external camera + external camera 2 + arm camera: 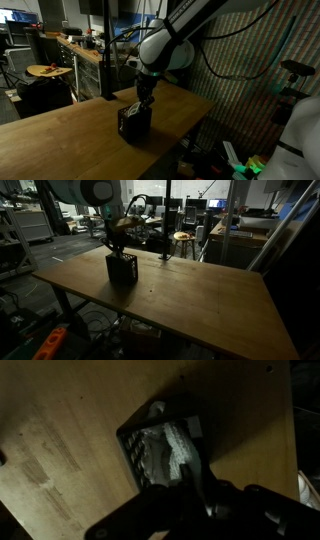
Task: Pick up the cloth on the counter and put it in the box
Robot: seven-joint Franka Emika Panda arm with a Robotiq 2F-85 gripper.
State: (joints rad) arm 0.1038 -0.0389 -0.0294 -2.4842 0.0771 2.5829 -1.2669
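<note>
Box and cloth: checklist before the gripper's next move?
1. Cloth inside the box: ok, the wrist view shows it within the walls.
2. Box upright on the table: ok in both exterior views.
3. Gripper directly over the box opening: ok.
4. Gripper open and free of the cloth: not open, the gripper is shut; whether it is free of the cloth, cannot tell, too dark and blurred in the wrist view.
5. Cloth caught on the box rim: cannot tell.

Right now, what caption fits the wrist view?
Looking down past the claw at a crumpled cloth inside a black box on a wooden table.
</note>
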